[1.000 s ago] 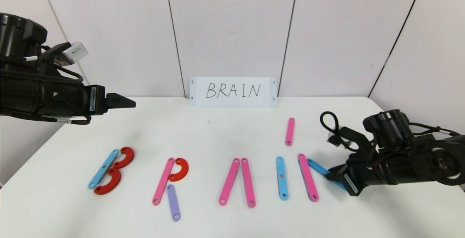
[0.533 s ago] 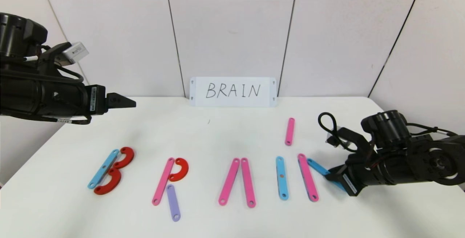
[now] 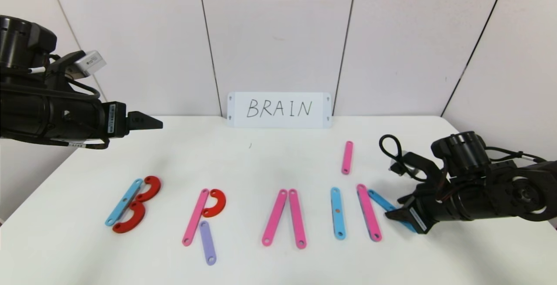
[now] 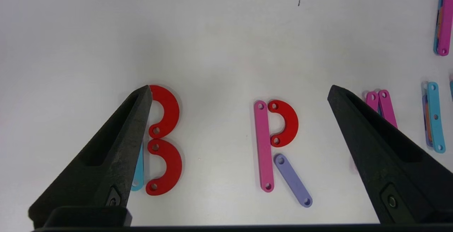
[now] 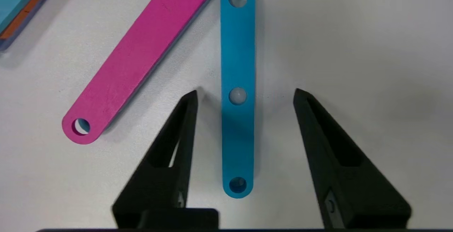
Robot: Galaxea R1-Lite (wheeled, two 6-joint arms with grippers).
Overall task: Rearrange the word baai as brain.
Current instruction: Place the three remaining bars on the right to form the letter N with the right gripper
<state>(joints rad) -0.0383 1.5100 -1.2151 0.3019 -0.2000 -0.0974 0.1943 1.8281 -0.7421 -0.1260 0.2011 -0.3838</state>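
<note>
**Right claw spread over the blue bar**

Your right claw (image 5: 244, 95) stood spread, straddling the slanted blue bar (image 5: 237, 83) lying flat on the counter (image 3: 261, 159), beside the pink bar (image 5: 141, 58) at the row's right end. Your left claw (image 4: 239, 90) hung spread above the red B (image 4: 164, 140).
</note>
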